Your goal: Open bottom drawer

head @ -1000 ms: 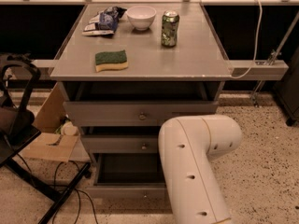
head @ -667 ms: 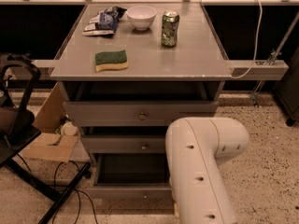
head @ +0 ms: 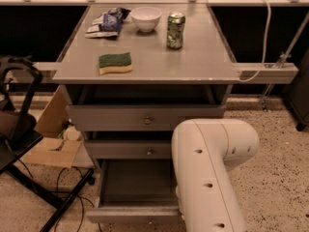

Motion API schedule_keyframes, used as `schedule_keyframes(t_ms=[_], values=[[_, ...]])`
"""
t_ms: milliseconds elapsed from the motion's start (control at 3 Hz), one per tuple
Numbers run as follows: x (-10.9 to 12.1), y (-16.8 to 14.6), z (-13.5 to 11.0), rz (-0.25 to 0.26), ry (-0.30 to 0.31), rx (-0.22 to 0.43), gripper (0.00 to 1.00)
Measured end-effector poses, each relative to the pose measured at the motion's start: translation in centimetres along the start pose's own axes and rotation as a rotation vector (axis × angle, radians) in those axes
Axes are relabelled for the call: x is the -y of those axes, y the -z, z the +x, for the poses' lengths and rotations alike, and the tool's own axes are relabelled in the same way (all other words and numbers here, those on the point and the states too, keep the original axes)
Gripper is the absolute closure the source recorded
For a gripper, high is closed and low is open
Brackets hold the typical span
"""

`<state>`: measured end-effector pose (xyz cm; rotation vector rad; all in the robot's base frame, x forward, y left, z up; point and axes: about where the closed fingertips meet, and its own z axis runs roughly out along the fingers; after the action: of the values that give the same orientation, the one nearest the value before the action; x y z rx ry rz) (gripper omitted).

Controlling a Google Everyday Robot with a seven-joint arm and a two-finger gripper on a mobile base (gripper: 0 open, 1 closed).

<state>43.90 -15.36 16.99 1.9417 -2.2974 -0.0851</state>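
The bottom drawer [head: 137, 181] is the lowest of three grey drawers under the table and stands pulled out, showing its plain grey floor. Its front edge [head: 133, 212] faces the camera; its knob shows. The mid-sized drawer [head: 128, 150] and the top drawer [head: 140, 117] above it are shut, each with a small round knob. My white arm [head: 207, 173] reaches down at the open drawer's right side and covers its right corner. My gripper is hidden behind the arm, out of view.
On the grey table [head: 193, 62] lie a green sponge [head: 115, 63], a white bowl [head: 146, 18], a green can [head: 175, 30] and a snack bag [head: 107, 23]. A cardboard box [head: 53, 146], a black chair [head: 17, 129] and floor cables [head: 67, 187] are at the left.
My arm has shifted slightly to the right. The bottom drawer stands open throughout.
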Motion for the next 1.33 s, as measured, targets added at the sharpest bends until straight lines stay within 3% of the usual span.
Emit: schedule_keyframes(t_ms=[333, 1000, 1333], values=[[0.0, 0.0, 0.0, 0.0, 0.0, 0.0, 0.94], [-2.9, 0.0, 1.8, -0.035, -0.031, -0.012, 1.0], [-3.0, 0.0, 1.8, -0.036, -0.032, -0.012, 1.0]])
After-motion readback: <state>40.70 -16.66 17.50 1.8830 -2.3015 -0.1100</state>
